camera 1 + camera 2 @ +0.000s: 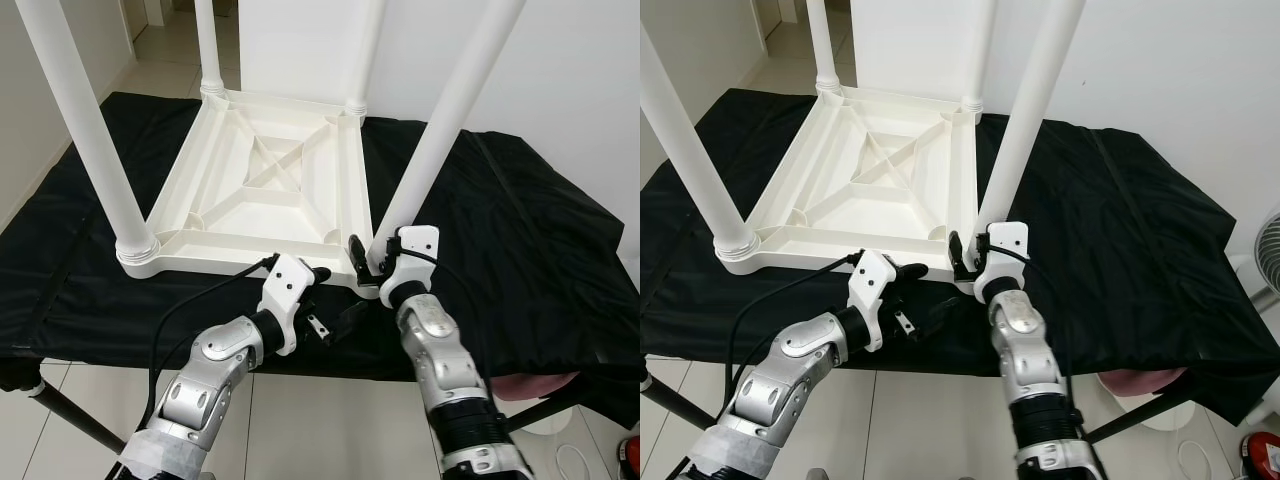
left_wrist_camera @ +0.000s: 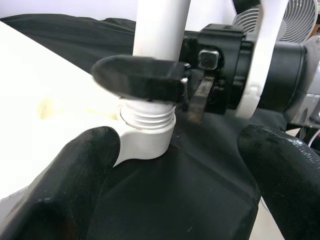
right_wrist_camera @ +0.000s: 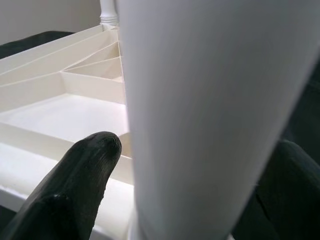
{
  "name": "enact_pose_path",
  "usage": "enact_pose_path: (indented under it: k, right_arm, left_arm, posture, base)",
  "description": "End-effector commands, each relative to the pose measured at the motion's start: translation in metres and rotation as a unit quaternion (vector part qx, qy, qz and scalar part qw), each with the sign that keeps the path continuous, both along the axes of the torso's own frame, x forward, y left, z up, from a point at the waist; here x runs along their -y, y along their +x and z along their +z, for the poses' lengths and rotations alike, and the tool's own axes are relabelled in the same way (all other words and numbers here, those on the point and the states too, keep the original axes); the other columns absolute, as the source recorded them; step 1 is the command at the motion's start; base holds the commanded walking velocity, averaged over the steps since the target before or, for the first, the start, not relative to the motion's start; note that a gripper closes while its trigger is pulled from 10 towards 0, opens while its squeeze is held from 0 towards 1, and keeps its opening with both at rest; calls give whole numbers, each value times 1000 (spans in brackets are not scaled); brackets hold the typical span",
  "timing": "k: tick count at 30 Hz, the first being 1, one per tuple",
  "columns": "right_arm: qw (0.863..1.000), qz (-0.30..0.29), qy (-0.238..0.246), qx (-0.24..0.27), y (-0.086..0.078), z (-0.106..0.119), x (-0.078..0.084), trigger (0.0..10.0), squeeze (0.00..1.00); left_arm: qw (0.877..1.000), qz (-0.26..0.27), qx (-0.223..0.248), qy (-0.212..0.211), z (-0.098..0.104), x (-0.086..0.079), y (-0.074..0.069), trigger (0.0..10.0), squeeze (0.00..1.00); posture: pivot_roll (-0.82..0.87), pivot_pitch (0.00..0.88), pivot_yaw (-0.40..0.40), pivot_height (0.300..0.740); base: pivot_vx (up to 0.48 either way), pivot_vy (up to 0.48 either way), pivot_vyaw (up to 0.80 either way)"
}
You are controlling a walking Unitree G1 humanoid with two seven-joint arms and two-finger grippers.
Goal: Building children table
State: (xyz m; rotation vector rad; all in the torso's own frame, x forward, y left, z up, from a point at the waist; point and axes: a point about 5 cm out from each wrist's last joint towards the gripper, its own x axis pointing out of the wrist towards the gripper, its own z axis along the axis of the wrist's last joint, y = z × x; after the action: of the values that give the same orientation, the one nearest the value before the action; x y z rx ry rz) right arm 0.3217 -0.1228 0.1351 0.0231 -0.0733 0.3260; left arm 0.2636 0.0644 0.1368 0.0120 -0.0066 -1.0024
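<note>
A white children's table top lies upside down on a black cloth. Three legs stand in its corner sockets, among them the front-left leg. The front-right leg leans to the right, and its screw thread shows above the corner socket. My right gripper is open around this leg just above the base, with one finger on each side. My left gripper hovers open just in front of that corner, its fingers wide apart around nothing.
The black cloth covers a low stand and hangs over its front edge. A white wall rises behind it. A fan stands at the right and a red object lies on the tiled floor.
</note>
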Motion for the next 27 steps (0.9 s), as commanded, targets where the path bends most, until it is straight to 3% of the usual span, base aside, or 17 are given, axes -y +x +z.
enact_pose_path:
  k: [1,4,9,18,19,21,22,23,24,27]
  right_arm:
    - [1000,26,-7,-1,2,-2,2,10000,0]
    - [994,96,-45,-2,9,-4,10,10000,0]
    - [984,160,-82,-3,18,-5,9,10000,0]
    - [971,212,-105,-27,32,-9,-1,10000,0]
    - [971,216,-97,-37,34,-9,-2,6667,0]
    - [971,216,-97,-37,34,-9,-2,6667,0]
    - [970,219,-97,-45,35,-11,-2,1843,0]
    - [970,219,-97,-45,35,-11,-2,1843,0]
    - [969,224,-92,-54,37,-12,-2,0,0]
    - [969,225,-88,-59,37,-14,0,0,0]
  left_arm:
    - [1000,1,-4,3,-1,1,0,10000,0]
    - [1000,-6,-5,7,-1,0,-2,10000,0]
    - [1000,-13,-5,14,-2,-1,-4,10000,0]
    - [1000,-8,0,17,1,-4,-4,10000,0]
    - [1000,-7,0,17,1,-4,-4,10000,0]
    - [1000,-7,0,17,1,-4,-4,10000,0]
    - [1000,-6,0,18,1,-5,-4,10000,0]
    - [1000,-6,0,18,1,-5,-4,10000,0]
    - [1000,-4,0,18,1,-5,-5,10000,0]
    - [1000,-1,0,17,1,-6,-5,10000,0]
  posture:
    - [-15,0,-93,740]
    - [-13,0,-89,740]
    - [2,0,-86,740]
    - [30,0,-90,740]
    - [38,0,-93,740]
    - [38,0,-93,740]
    - [44,0,-96,740]
    - [44,0,-96,740]
    - [50,0,-100,740]
    - [52,0,-103,740]
  base:
    - [0,0,0]
    - [0,0,0]
    - [0,0,0]
    - [0,0,0]
    - [0,0,0]
    - [0,0,0]
    - [0,0,0]
    - [0,0,0]
    - [0,0,0]
    - [0,0,0]
